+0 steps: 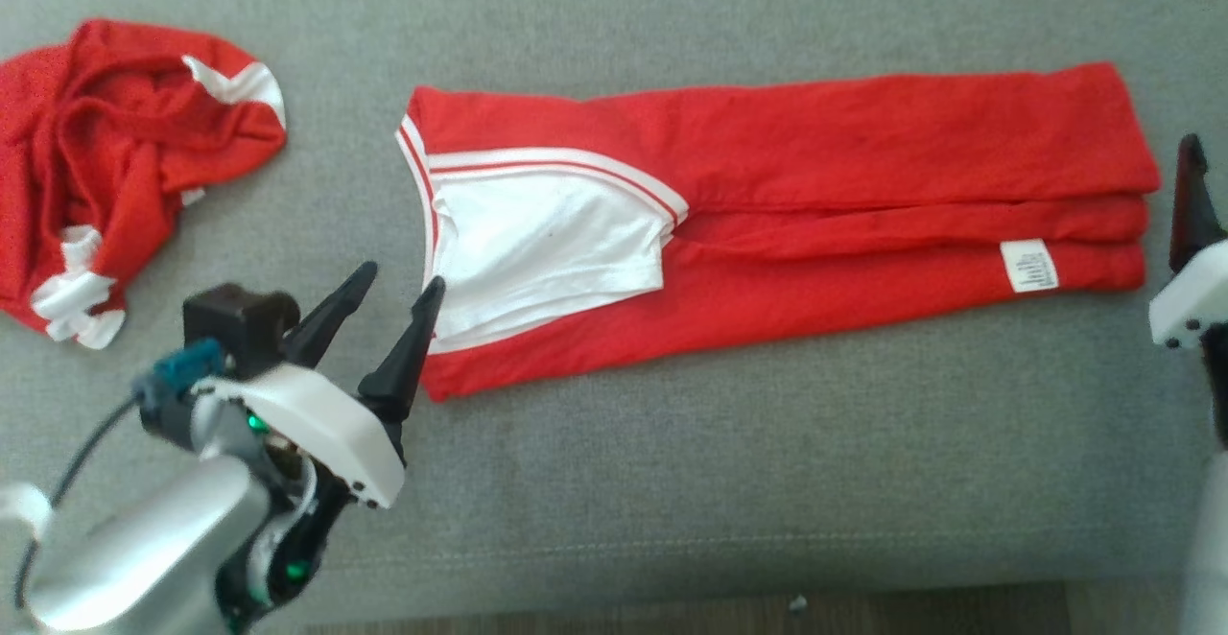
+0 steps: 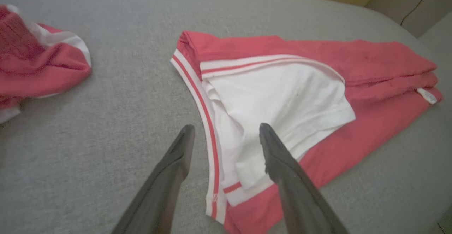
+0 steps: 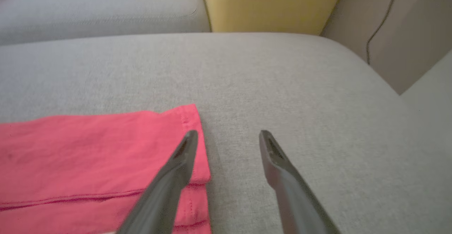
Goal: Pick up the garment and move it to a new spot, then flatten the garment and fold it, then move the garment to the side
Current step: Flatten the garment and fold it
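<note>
— Left gripper (image 1: 403, 275), state?
— Fingers spread, nothing between them. It hovered at the lower left of the head view, by the collar-end corner of the garment (image 1: 815, 136). One tip sat over the white sleeve (image 1: 547, 232); whether it touched the cloth could not be told.
— Right gripper (image 3: 228, 133)?
— Also spread and empty. In its wrist view one finger lay over the garment's hem corner, the other over bare grey cushion (image 1: 672, 482).
— Position of the garment?
— Centre of the head view, laid flat on the cushion as a long narrow strip running left to right, sides turned inward, small label (image 1: 1028, 265) near the right end. A second red garment (image 1: 125, 155) lay crumpled at the upper left, well apart.
— Progress?
— Judged: relocation and flattening done, lengthwise folds made.
— Remaining?
— Probably a crosswise fold to shorten the strip, with each gripper taking one end, then the move to the side. Neither was begun. The lower layers looked slightly offset at the right end, so the edges may need squaring.
</note>
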`<state>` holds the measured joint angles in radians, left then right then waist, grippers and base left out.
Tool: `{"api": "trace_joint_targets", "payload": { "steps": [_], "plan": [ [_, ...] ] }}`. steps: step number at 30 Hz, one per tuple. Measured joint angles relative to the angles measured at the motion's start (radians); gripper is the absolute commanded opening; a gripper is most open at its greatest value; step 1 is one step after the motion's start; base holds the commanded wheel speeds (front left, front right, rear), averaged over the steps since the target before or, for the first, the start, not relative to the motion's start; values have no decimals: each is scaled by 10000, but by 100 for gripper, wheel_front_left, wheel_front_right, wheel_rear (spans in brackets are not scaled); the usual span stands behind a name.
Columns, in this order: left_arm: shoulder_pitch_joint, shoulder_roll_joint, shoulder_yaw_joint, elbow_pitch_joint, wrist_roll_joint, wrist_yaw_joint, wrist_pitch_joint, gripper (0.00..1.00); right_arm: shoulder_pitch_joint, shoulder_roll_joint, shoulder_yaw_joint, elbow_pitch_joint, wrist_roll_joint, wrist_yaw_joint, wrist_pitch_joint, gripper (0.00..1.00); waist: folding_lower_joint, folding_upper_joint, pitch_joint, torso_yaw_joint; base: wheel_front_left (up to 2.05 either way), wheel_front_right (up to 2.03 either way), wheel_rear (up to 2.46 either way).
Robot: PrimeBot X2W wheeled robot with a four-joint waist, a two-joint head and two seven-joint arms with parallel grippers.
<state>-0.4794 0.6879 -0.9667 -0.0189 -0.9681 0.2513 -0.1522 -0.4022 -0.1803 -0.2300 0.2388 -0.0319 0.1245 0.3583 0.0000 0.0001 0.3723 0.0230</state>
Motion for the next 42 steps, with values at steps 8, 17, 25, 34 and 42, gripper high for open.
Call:
{"api": "trace_joint_targets", "payload": {
  "steps": [8, 17, 25, 34, 42],
  "plan": [
    [1354, -871, 1003, 207, 911, 1973, -963, 100, 1008, 1145, -1185, 466, -558, 0, -2301, 100, 0, 0, -1035, 44, 0, 0, 0],
    [3190, -2307, 2775, -180, 4445, 2855, -976, 100, 915, 1325, -2019, 2284, 314, 0, -2560, 100, -1, 0, -1744, 790, 0, 0, 0],
    [4052, -3367, 3402, -123, 5799, 2397, -976, 100, -537, 1162, -2993, 3973, -884, 0, -2192, 100, 0, 0, -1967, 1640, 0, 0, 0],
    [4354, -3925, 3724, 265, 6527, 1615, -976, 100, -1524, 623, -4236, 5281, -2625, 0, -1820, 100, 0, 0, -1822, 2023, 0, 0, 0],
    [4381, -4368, 4146, 130, 7173, 1398, -976, 100, -1891, 617, -4585, 6286, -3160, 0, -1185, 85, 0, 0, -1744, 1958, 0, 0, 0]
  ]
}}
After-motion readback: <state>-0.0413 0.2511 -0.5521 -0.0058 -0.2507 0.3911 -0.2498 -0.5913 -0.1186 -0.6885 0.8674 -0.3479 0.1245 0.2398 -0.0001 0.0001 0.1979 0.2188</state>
